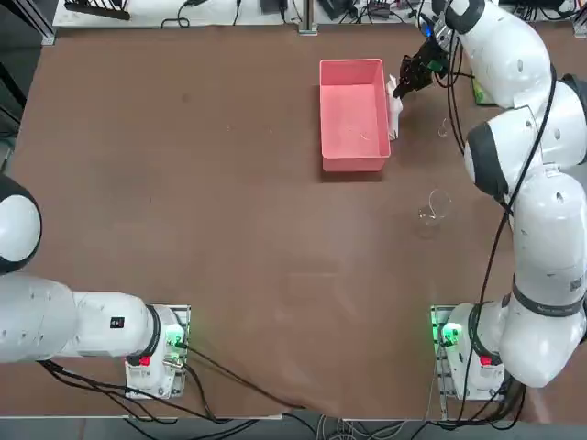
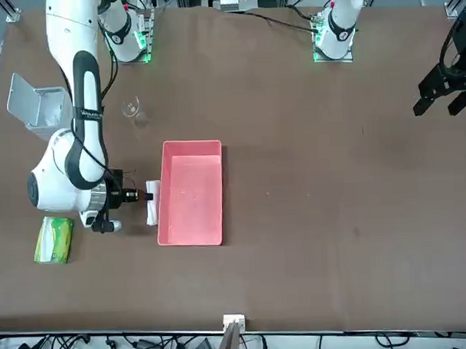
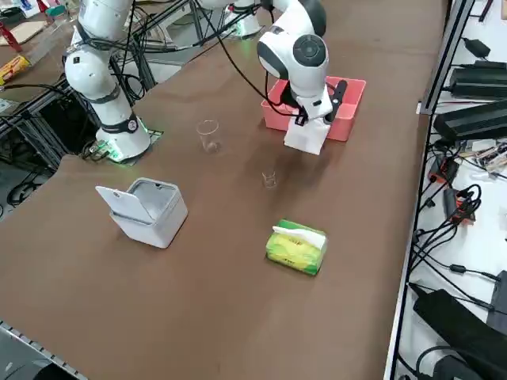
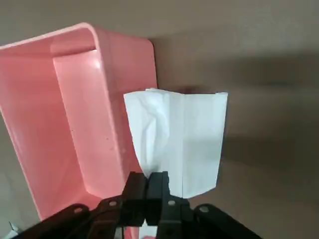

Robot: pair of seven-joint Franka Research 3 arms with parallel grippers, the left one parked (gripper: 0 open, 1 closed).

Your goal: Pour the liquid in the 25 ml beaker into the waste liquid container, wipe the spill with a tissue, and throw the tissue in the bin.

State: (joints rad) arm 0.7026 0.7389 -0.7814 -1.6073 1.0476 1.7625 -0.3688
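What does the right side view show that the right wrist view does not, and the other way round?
Only the right side view shows the grey bin, the green tissue pack, the two glass beakers, large and tiny, and the arm itself. Only the right wrist view shows the right gripper close up, its fingers shut on the tissue's edge. Both show the white tissue hanging beside the pink tray.

The tray was pink, the tissue white, the box pale grey, the surface brown, the tissue pack green.
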